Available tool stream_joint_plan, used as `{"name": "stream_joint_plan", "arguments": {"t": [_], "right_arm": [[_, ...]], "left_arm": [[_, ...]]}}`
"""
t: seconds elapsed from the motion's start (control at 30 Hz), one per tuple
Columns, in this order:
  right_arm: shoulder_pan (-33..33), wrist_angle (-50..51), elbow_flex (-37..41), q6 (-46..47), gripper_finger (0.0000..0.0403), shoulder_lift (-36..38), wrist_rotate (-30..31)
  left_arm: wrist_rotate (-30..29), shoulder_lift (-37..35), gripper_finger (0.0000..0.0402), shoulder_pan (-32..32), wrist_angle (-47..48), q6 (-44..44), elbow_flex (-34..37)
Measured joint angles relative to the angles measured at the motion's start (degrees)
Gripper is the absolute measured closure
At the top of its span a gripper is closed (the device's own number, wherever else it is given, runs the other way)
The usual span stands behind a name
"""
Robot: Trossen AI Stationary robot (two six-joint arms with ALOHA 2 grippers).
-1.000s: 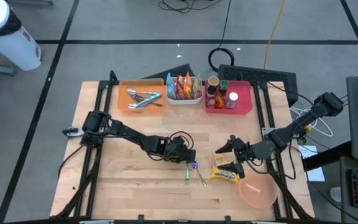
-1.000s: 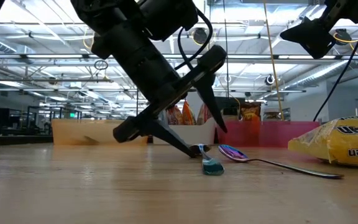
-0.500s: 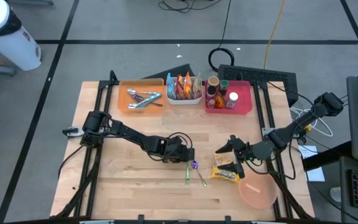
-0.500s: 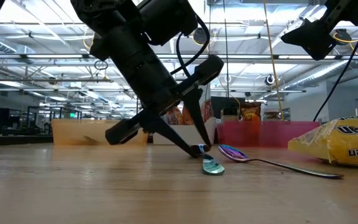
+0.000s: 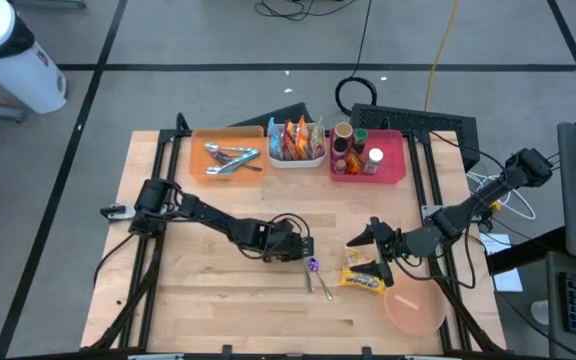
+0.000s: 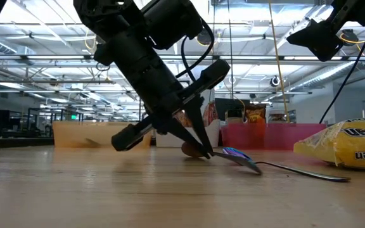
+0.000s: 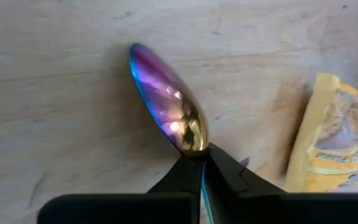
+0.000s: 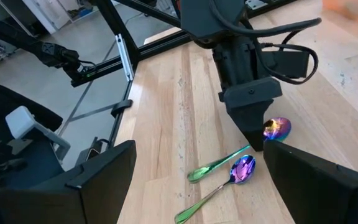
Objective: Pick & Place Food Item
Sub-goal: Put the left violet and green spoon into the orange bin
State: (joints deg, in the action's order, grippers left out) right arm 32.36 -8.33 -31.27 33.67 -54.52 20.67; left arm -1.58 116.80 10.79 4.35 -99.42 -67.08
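Two iridescent spoons lie mid-table. My left gripper point(image 5: 305, 257) is shut on one spoon point(image 7: 166, 106), whose bowl point(image 6: 192, 150) is tipped up. The other spoon point(image 8: 241, 168) lies flat right beside it, handle toward the near edge. A yellow noodle packet point(image 5: 361, 276) lies flat on the wood to their right. High above the packet's far side, my right gripper point(image 5: 376, 255) hovers open and touches nothing. My left gripper pinches the spoon's neck point(image 7: 199, 149), just behind the bowl, between its two fingertips. The fingers slant down from the table's left. The bowl sticks out past the tips, turned on edge; the green handle point(image 8: 219, 165) trails toward the near edge.
Along the far edge stand an orange tray of cutlery point(image 5: 226, 157), a white basket of snack packets point(image 5: 296, 140) and a pink tray of bottles point(image 5: 368, 155). A pink bowl point(image 5: 413, 312) sits at the near right corner. Bare wood lies left of the spoons.
My left gripper has shut on the spoon's neck. The spoon has rolled from flat onto its edge, its bowl rising off the wood, and its handle end has swung toward the other spoon.
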Motion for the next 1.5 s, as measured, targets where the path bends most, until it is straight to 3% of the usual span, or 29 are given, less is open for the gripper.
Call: {"name": "stream_joint_plan", "arguments": {"t": [0.23,0.57,0.83,1.0,1.17,1.5], "right_arm": [[0.0,0.1,0.0,-0.5,0.0058,0.0,-1.6],[0.0,0.1,0.0,-2.5,0.0058,0.4,-2.9],[-1.7,-3.6,0.0,-2.5,0.0058,0.5,-2.6],[-4.9,-9.9,0.0,-0.2,0.0058,0.5,-3.0],[-9.7,-13.7,0.0,2.1,0.0058,0.5,-5.9],[-18.5,-18.1,0.0,7.0,0.0058,0.5,-13.1]], "left_arm": [[0.1,-0.3,0.0395,-0.5,-2.0,1.5,0.0],[3.0,-7.9,0.0397,-4.1,-2.6,13.8,0.2],[-9.5,-19.4,0.0398,-5.7,-5.2,29.1,0.1],[-16.2,-23.2,0.0398,-5.7,-16.0,39.4,0.1],[-16.9,-22.9,0.0398,-5.7,-29.5,49.2,0.0],[-17.0,-22.2,0.0399,-5.6,-29.4,51.2,0.0]]}}
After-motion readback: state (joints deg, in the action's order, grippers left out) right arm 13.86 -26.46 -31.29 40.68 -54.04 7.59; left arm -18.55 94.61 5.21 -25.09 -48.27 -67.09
